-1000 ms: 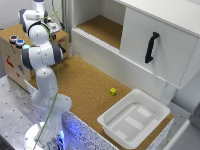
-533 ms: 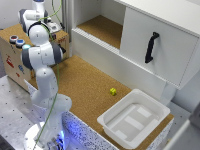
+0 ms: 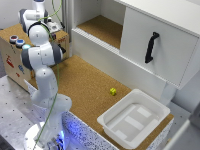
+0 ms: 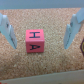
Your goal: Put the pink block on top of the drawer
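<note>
Between the two pale blue fingers [image 4: 6, 30] of the hand [image 4: 40, 32], the pink block [image 4: 36, 41] is sitting square on a cork surface [image 4: 50, 62], with a clear gap on each side, so the hand is spread wide and gripping nothing. Dark letters are showing on the block's upper face. It looks like a small, rigid toy cube, probably light, with flat parallel sides and faces smooth enough to slip under a weak pinch. Those flat side faces are offering the best hold: one finger on each, pads meeting them squarely around mid-height so the cube is not twisting out as the fingers close. Nothing about it looks fragile, so a firm squeeze should be safe.

Farther out, in the exterior view, the Franka arm [image 3: 42, 55] is bending over the cork tabletop [image 3: 85, 82], and the block itself cannot be made out there. A small yellow object [image 3: 113, 91] is lying beside a white plastic bin [image 3: 131, 120]. Beyond them the white drawer unit [image 3: 150, 45] with its black handle [image 3: 151, 47] is standing, its top the likely destination. A wooden box [image 3: 12, 55] is standing at the exterior view's left.
</note>
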`<state>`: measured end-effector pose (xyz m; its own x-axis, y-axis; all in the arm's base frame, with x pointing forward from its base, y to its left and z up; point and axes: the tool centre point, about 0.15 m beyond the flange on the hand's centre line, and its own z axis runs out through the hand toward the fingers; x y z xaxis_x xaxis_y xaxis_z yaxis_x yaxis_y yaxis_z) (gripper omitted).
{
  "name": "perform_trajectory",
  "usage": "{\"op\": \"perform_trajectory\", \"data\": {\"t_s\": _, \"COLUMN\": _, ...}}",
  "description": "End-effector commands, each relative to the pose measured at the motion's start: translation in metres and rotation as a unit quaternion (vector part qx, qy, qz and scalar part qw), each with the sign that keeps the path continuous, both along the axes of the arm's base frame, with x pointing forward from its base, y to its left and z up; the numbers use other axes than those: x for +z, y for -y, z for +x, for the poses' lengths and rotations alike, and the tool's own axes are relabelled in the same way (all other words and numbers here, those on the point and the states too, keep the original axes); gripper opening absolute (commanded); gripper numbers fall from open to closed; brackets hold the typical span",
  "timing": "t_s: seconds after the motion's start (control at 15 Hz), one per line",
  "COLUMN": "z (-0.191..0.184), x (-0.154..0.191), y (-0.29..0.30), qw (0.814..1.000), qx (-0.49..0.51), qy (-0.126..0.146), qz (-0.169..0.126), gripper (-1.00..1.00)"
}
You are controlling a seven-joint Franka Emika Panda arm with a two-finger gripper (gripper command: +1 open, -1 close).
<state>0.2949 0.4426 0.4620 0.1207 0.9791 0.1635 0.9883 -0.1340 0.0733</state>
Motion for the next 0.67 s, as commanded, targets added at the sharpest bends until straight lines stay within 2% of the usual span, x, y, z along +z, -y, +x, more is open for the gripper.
{"op": "perform_trajectory", "data": {"t_s": 0.0, "z": -0.016, "x": 0.028, "y": 0.016, "qw": 1.0, "qx": 0.003, "qy": -0.021, "qz": -0.019, "gripper": 1.0}}
{"op": "perform_trajectory", "data": {"t_s": 0.13, "z": -0.034, "x": 0.034, "y": 0.013, "qw": 0.999, "qx": 0.021, "qy": -0.026, "qz": -0.03, "gripper": 1.0}}
{"op": "perform_trajectory", "data": {"t_s": 0.27, "z": -0.053, "x": 0.034, "y": 0.019, "qw": 0.999, "qx": 0.029, "qy": -0.043, "qz": -0.016, "gripper": 1.0}}
{"op": "perform_trajectory", "data": {"t_s": 0.4, "z": -0.07, "x": 0.034, "y": 0.021, "qw": 0.998, "qx": 0.032, "qy": -0.057, "qz": -0.019, "gripper": 1.0}}
{"op": "perform_trajectory", "data": {"t_s": 0.6, "z": -0.105, "x": 0.041, "y": 0.006, "qw": 0.998, "qx": 0.007, "qy": -0.043, "qz": -0.05, "gripper": 1.0}}
